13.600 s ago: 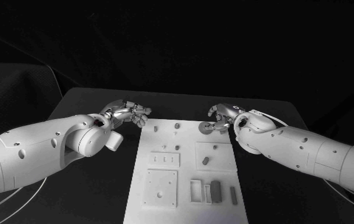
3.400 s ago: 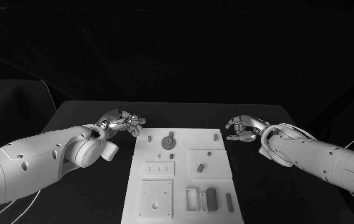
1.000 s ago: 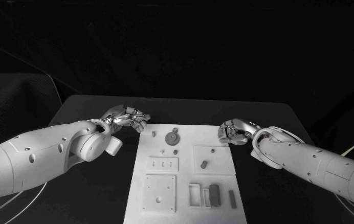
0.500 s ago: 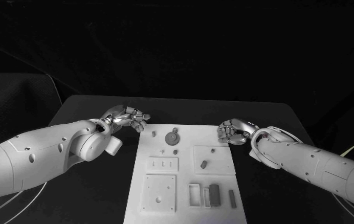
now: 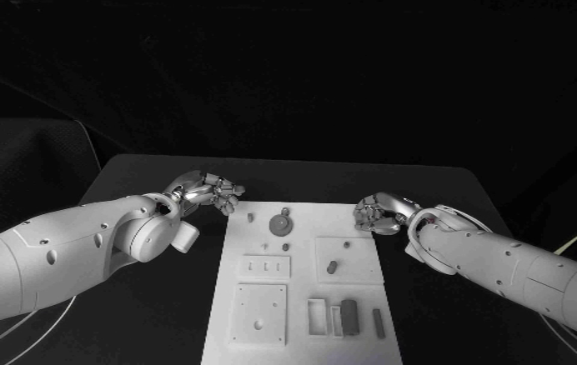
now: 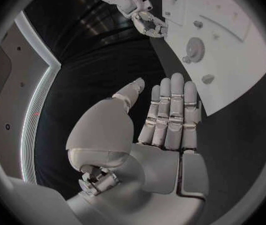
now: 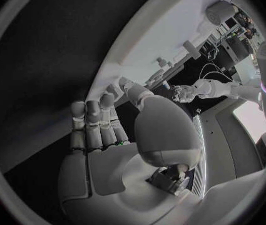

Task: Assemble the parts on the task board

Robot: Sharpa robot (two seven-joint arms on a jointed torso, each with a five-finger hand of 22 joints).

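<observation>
I see the task board lying in the middle of the black table, long side running away from me. My left hand hovers just off the board's far left corner, holding nothing; from the left wrist view its fingers lie straight and side by side, with the thumb apart. My right hand sits at the board's far right edge, also holding nothing, its fingers curled in toward the thumb. A round disc part rests on the board's far section between the two hands. Nearer me, a dark block part stands beside a small rectangular frame.
</observation>
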